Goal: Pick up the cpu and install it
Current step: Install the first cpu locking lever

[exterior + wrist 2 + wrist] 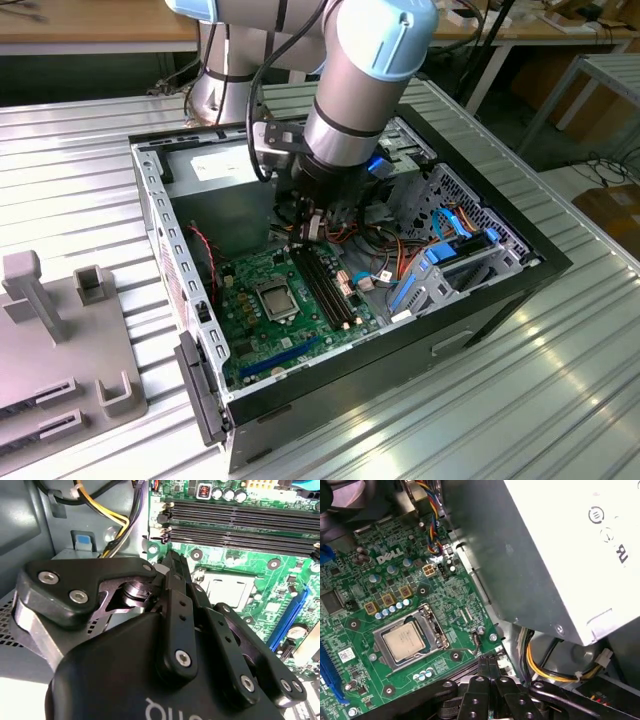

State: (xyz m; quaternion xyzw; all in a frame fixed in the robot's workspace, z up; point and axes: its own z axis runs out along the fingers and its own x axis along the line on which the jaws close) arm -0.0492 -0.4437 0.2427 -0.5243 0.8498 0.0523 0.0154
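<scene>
Looking across a ribbed metal table [560,400] carrying an open computer case [480,320] lying on its side. Reaching down into that case with the robot arm [365,90], coming in from the far side in the exterior view. Passing close beside the grey power supply [545,555], with a bundle of yellow and black cables [540,667] just under its corner. Hanging low over the green motherboard [290,310], near the end of the long black memory slots [240,520].

Holding the gripper [488,665] with its two black fingers [172,567] pressed together at the tips, gripping nothing between them in both wrist views. Hovering beside the socket [407,640], apart from its silver metal frame and touching no part of it.

Finding the cpu [402,642] lying flat inside that socket, pale metal face up, framed on all sides by the bracket, near the gripper tips but clear of them. Showing likewise as a pale square in the second wrist view, just past the fingertips.
</scene>
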